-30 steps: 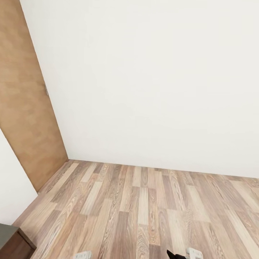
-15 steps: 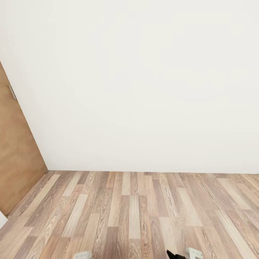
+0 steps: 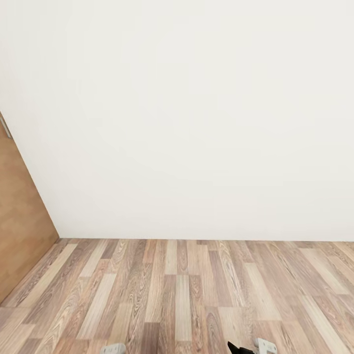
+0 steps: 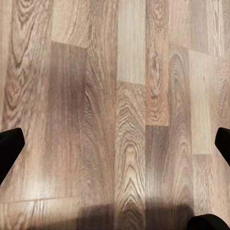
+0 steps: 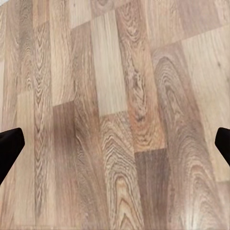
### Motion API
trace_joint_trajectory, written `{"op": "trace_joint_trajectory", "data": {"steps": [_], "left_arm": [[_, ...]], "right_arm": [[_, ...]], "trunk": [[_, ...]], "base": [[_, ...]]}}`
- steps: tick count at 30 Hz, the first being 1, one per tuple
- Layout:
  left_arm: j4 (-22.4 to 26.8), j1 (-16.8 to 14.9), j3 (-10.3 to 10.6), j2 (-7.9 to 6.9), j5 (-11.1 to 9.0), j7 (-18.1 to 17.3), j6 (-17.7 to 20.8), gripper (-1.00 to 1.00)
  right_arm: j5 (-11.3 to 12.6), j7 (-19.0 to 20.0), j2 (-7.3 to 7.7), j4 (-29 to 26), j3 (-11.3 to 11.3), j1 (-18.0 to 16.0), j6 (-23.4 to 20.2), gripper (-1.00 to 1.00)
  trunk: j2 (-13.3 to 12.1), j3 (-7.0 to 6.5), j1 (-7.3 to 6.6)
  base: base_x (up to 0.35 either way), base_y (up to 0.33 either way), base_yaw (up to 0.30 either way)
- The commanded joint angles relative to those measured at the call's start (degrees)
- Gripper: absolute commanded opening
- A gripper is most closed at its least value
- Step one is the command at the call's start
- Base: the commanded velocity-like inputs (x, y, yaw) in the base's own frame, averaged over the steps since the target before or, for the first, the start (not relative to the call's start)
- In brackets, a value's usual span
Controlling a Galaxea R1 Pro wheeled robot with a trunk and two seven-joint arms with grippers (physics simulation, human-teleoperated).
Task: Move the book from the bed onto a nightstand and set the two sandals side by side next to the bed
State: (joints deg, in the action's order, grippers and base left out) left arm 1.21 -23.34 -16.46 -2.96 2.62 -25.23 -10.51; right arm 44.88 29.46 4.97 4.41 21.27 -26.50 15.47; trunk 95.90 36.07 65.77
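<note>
The book, the bed, the nightstand and the two sandals are out of view. I face a bare white wall (image 3: pixel 196 123) of the bedroom over a brown wood-plank floor (image 3: pixel 187 290). In the left wrist view my left gripper (image 4: pixel 115 146) hangs open above the planks, its dark fingertips (image 4: pixel 9 148) far apart with nothing between them. My right gripper (image 5: pixel 115 146) is open too, with its black fingertips (image 5: pixel 8 148) at the picture's edges and only floor between. Small grey parts of my arms (image 3: pixel 112 349) peek in at the head view's lower edge.
A light brown wooden door (image 3: pixel 19 236) stands at the left, meeting the wall in a corner. The wall runs straight across ahead, a short stretch of floor away.
The whole head view has swung to the right: the door has slid toward the left edge, and the dark cabinet corner at lower left has left the picture. The arms hold the same pose.
</note>
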Motion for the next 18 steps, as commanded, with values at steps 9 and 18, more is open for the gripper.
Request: {"op": "trace_joint_trajectory", "data": {"steps": [9, 18], "left_arm": [[-0.1, 0.0, -0.3, -0.02, 0.2, -0.2, -0.2, 1.0], [-0.1, -0.1, -0.3, -0.02, 0.2, -0.2, -0.2, 1.0]], "right_arm": [[0.6, 0.4, -0.05, 0.2, 0.5, -0.1, 0.3, 1.0], [0.6, 0.4, -0.05, 0.2, 0.5, -0.1, 0.3, 1.0]], "trunk": [[0.0, 0.06, 0.0], [0.0, 0.06, 0.0]], "base": [[0.1, 0.0, 0.0], [0.318, 0.0, 0.0]]}}
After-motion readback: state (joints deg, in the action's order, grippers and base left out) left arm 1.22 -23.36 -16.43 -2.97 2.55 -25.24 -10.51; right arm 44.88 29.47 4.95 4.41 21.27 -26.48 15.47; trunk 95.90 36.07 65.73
